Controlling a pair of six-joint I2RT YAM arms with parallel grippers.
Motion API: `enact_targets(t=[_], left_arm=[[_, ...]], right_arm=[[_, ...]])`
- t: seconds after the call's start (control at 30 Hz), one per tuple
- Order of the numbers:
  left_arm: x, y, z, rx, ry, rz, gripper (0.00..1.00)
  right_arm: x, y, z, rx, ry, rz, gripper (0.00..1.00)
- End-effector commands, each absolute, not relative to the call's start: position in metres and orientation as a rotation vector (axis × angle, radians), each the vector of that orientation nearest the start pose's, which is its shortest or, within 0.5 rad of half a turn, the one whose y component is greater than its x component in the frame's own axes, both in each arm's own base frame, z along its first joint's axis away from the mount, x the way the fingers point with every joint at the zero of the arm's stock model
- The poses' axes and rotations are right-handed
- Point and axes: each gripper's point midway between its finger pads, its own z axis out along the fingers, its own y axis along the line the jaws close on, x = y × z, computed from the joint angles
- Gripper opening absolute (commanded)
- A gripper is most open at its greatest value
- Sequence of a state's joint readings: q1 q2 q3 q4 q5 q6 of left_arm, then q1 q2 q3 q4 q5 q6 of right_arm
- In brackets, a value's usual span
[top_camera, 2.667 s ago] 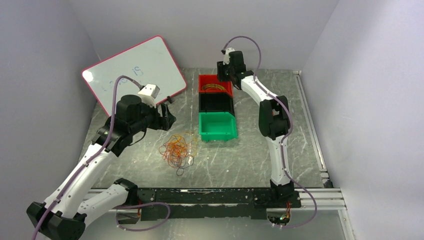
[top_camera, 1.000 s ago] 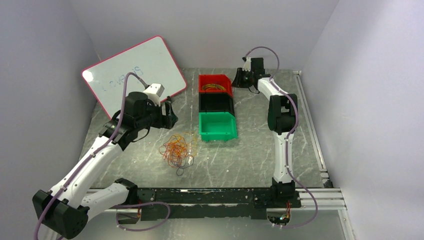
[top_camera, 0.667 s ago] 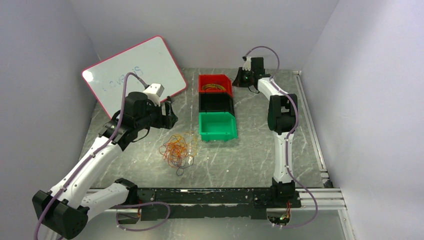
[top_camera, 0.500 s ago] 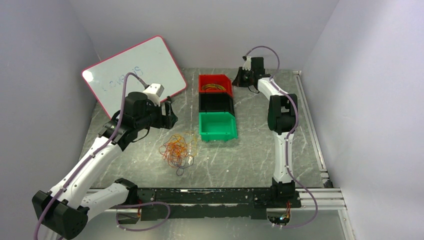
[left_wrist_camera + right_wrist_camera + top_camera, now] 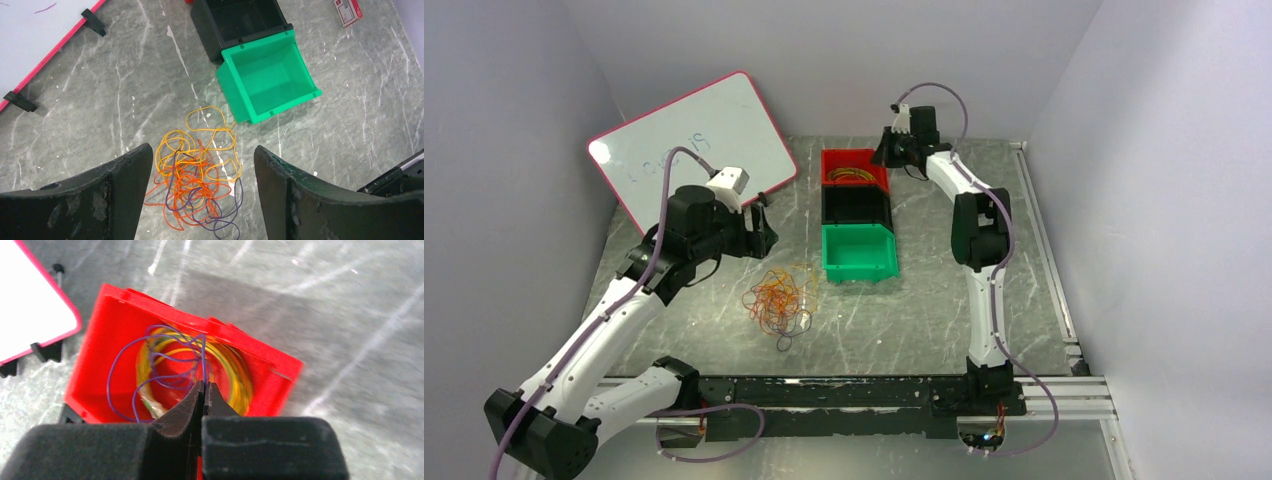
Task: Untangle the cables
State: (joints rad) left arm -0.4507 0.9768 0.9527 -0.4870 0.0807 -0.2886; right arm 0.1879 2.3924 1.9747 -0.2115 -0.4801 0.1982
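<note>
Right gripper (image 5: 203, 386) swung left, pinching cable (image 5: 205, 362) (purple)

Your table (image 5: 924, 300), grey marbled, carries: cables (image 5: 779, 300), one loose tangle, left of centre; green bin (image 5: 860, 270), black bin (image 5: 856, 222), red bin (image 5: 829, 170), row, nearest first; whiteboard (image 5: 694, 135), propped rear left; small red box (image 5: 346, 11).

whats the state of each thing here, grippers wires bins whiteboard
left gripper, open above the cables
right gripper, shut on the purple wire, over the red bin
cables, tangled on the table
red bin, holds coiled yellow wire
black bin, looks empty
green bin, empty
whiteboard, tilted, faint writing
</note>
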Motion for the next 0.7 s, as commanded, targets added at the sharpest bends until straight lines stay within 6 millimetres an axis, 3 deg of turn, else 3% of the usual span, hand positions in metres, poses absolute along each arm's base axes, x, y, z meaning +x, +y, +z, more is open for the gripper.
enact_targets(t=[0.0,0.13,0.27,0.53,0.67], left_arm=[[0.269,-0.155,0.235,0.197,2.099,-0.516,0.78],[0.267,-0.154,0.235,0.192,2.099,-0.516,0.79],[0.265,-0.153,0.234,0.192,2.102,-0.514,0.78],[0.265,-0.152,0.234,0.187,2.104,-0.514,0.78],[0.266,-0.153,0.233,0.191,2.106,-0.515,0.78]], right_arm=[[0.591,0.236,0.094,-0.354,2.173,0.767,0.00],[0.591,0.250,0.090,-0.374,2.177,0.758,0.00],[0.590,0.256,0.071,-0.385,2.225,0.722,0.00],[0.587,0.248,0.039,-0.389,2.314,0.559,0.00],[0.589,0.242,0.034,-0.383,2.328,0.495,0.00]])
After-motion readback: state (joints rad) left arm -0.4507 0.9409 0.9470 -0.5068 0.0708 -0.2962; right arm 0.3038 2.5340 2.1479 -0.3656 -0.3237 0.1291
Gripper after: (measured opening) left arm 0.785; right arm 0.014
